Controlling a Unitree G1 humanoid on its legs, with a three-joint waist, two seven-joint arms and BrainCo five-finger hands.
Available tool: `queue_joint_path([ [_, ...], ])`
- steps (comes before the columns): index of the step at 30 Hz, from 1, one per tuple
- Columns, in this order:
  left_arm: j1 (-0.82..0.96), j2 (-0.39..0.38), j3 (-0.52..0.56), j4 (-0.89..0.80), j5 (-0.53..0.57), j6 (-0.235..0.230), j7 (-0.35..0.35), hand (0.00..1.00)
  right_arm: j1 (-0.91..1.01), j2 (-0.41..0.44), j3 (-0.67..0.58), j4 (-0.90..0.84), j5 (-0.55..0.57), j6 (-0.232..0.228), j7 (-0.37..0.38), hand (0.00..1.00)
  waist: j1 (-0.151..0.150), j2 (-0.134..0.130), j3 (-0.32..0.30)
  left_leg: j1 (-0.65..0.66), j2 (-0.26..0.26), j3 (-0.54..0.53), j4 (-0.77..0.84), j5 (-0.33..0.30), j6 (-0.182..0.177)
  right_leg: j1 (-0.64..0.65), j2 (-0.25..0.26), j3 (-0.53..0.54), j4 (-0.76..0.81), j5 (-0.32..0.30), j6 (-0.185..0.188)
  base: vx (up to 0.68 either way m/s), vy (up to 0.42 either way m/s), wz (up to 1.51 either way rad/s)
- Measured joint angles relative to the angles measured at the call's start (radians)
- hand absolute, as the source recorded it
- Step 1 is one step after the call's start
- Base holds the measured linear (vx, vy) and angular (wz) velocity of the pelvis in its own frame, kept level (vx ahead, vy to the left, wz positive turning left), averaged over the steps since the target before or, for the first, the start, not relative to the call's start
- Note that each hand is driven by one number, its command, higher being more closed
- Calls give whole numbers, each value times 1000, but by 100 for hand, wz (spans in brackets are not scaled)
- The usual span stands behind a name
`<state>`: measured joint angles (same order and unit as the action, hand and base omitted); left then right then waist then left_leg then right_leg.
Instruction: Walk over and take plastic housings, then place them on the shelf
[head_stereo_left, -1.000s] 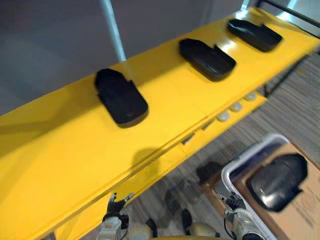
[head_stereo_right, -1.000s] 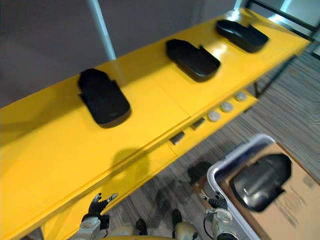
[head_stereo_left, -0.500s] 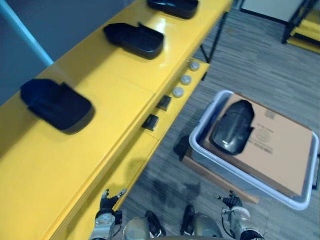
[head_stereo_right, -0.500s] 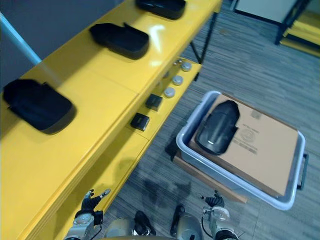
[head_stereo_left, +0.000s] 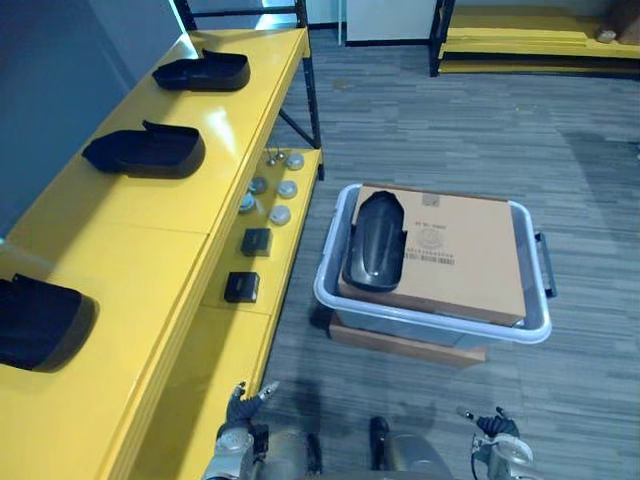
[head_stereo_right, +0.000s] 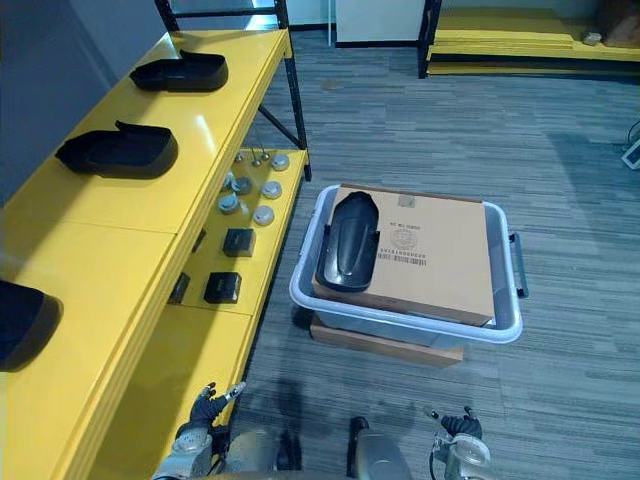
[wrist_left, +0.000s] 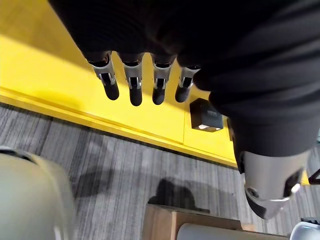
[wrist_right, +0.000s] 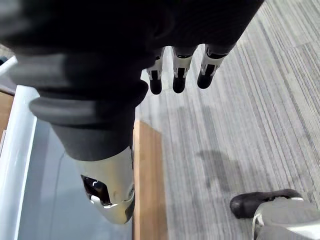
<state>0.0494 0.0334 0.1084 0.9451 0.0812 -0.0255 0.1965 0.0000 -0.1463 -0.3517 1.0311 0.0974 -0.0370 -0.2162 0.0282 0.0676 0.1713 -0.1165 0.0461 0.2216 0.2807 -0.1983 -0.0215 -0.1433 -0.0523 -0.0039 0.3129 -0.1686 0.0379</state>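
Bright, even overhead light; soft glare on yellow shelf (head_stereo_left: 222, 118)

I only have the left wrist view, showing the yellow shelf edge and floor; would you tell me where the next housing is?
Observer: A black plastic housing lies on a cardboard box inside the grey bin on the floor, to the right of the shelf.
Operator: Thank you. How many are on the shelf?
Observer: Three sit on the yellow shelf: the far housing, the middle housing and the near housing.
Operator: Is the right hand carrying anything?
Observer: No, the right hand hangs open above the floor, holding nothing.
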Motion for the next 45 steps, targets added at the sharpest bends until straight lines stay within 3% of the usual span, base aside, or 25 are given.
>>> queue_joint_path([
  [4, -4, 8, 0, 19, 0, 1, 0, 0, -1, 3, -33, 0, 24, -2, -1, 0, -10, -10, -9, 53, -24, 31, -61, 28, 40, 32, -19, -4, -48, 17, 25, 208, 103, -21],
  [8, -24, 10, 3, 21, 0, 1, 0, 0, 6, 7, -80, -7, 53, -14, -6, 0, -12, -7, -32, 103, -28, 29, -74, 28, 41, 109, -24, -53, -126, 45, 48, 184, 25, -14],
  [20, -26, 8, 16, 46, 6, 17, 2, 0, 66, 43, -282, -98, 90, -28, -97, 0, -14, -8, -75, 167, -33, 24, -71, 32, 34, 212, -35, -130, -212, 82, 35, 80, 12, -4],
  [26, -23, 5, 16, 45, 12, 18, 4, 0, 76, 54, -358, -412, 71, -29, -162, 0, -16, -18, -80, 170, -37, 19, -71, 35, 34, 215, -39, -135, -212, 85, 31, -12, 0, 0],
  [30, -14, 3, 13, 33, 13, 18, 4, 0, 68, 53, -359, -667, 13, -32, -197, 0, -17, -43, -85, 162, -58, -4, -82, 67, 34, 208, -58, -143, -213, 86, 30, -62, -7, 8],
  [33, 7, -1, 6, 19, 22, 16, 4, 0, 56, 50, -326, -847, -33, -42, -195, 0, -15, -47, -86, 152, -61, -33, -101, 68, 34, 187, -56, -160, -217, 86, 30, -108, -25, 6],
  [37, 37, -1, -22, 15, 38, 15, -1, 0, 23, 3, -146, -1016, -76, -68, -159, 0, -14, -49, -85, 107, -62, -71, -110, 74, 43, 153, -53, -173, -232, 93, 19, -110, -32, 3],
  [40, 43, 0, -29, 6, 44, 0, -2, 0, -26, -59, -5, -1035, -110, -76, -106, 0, -3, -51, -86, 101, -57, -98, -155, 74, 45, 120, -44, -188, -229, 88, 10, -146, -20, 19],
  [45, 49, 20, -28, -26, 44, -9, -3, 0, -66, -83, 99, -990, -169, -83, -43, 0, 27, -62, -78, 53, -62, -138, -181, 95, 37, 85, -50, -234, -226, 116, 21, -98, 1, 23],
])
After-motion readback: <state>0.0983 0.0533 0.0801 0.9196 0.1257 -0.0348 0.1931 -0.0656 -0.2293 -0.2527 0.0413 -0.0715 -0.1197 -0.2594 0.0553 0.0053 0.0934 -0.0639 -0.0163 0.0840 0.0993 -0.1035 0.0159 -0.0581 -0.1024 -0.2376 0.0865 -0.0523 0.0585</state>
